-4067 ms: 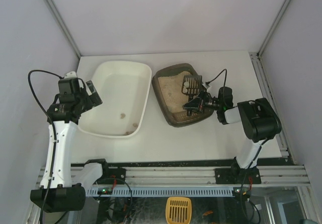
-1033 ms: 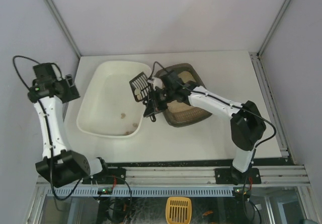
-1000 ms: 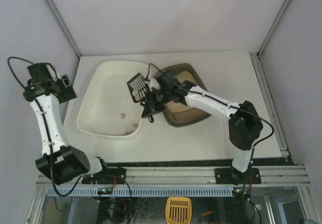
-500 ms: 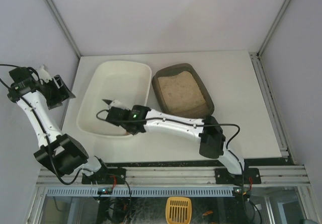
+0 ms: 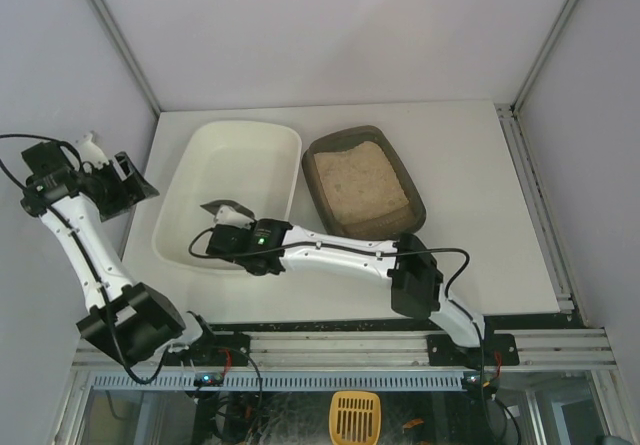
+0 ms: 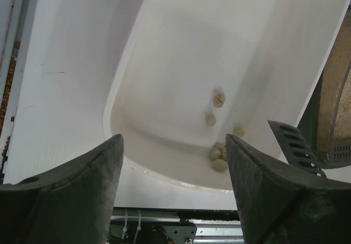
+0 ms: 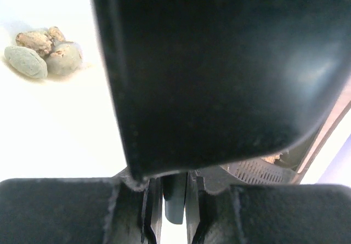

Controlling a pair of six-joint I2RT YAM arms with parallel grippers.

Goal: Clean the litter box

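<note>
Right hand (image 7: 174, 205) was clenched on the scoop (image 6: 293, 145) handle, reaching over the white tray (image 5: 290, 180), presumably to dump clumps (image 6: 218, 152) there. Left hand (image 6: 173, 200) hung released, far left. Litter box (image 5: 419, 208) sat on the bench just right of the tray.

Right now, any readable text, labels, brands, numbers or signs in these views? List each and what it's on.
None: no readable text, label, brand or number in any view.
The white tray, the litter box and the scoop bear no print.
The green light is a lamp, not a character.
</note>
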